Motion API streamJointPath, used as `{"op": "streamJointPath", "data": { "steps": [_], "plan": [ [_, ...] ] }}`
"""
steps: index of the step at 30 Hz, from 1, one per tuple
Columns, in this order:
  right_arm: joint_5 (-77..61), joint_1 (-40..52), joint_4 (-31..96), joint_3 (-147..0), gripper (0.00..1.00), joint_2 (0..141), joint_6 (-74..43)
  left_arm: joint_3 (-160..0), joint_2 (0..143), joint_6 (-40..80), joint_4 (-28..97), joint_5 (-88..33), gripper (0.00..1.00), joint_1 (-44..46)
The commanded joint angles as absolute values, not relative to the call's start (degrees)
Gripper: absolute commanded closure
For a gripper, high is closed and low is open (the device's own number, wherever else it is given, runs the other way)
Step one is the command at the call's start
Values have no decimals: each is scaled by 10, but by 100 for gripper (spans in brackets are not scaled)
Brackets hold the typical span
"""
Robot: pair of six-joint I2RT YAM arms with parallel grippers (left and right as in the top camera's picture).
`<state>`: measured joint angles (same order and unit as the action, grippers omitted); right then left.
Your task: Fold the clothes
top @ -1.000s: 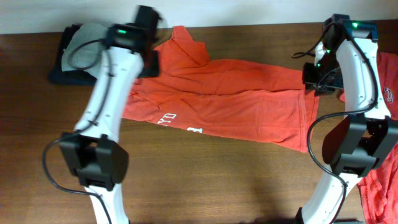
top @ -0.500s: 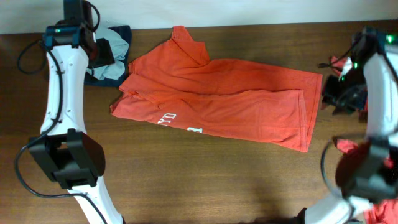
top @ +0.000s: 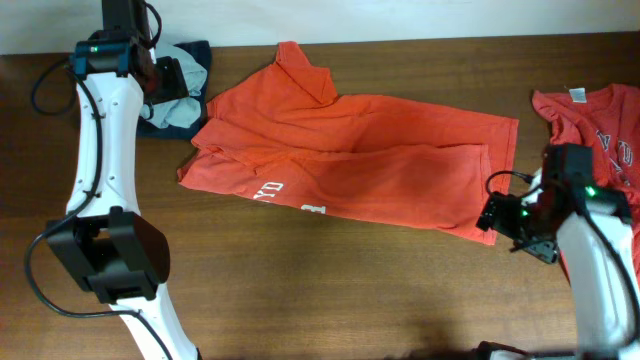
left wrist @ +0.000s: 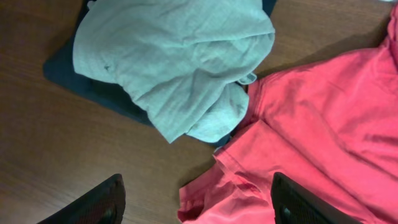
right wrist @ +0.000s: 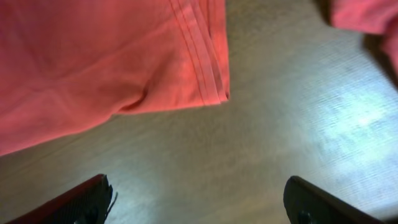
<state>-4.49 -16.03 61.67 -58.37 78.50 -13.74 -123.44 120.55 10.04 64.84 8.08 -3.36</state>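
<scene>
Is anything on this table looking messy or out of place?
The half-folded orange T-shirt lies askew, one sleeve sticking out at the top. A grey garment sits crumpled beside its corner.

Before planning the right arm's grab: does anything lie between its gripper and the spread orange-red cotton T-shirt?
Nothing visible: the open right gripper hangs over bare wooden table beside the hem corner of the orange-red cotton T-shirt.

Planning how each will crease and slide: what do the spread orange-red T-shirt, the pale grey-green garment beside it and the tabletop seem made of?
Orange-red T-shirt: soft matte knit, probably cotton jersey; gentle wrinkles, double-stitched hem.
Pale garment: thin matte knit, fibre unclear; fine-grained surface, loose folds.
Table: brown wood or laminate, semi-gloss; grain lines, light glare.
</scene>
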Motion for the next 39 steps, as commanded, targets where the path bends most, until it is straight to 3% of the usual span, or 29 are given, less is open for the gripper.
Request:
{"op": "streamJointPath", "data": {
  "steps": [1,11,18,19,22,31,39],
  "plan": [
    [-54,-159,586,-582,7,851,-69,-1229,1214,93,652,66,25,-34],
    [-73,-170,450,-733,13,1049,25,-1228,1221,94,656,51,25,-34],
    [-79,-186,369,-778,32,1094,106,-1226,1222,94,656,51,24,-34],
    [-95,-189,356,-778,33,1095,108,-1226,1222,94,656,51,17,-34],
    [-178,-194,324,-778,32,1100,146,-1226,1222,94,656,51,13,-34],
    [-221,-200,269,-778,31,1134,191,-1226,1222,93,656,52,13,-34],
    [-245,-203,244,-778,38,1168,197,-1226,1222,93,658,52,13,-34]
  ]
}}
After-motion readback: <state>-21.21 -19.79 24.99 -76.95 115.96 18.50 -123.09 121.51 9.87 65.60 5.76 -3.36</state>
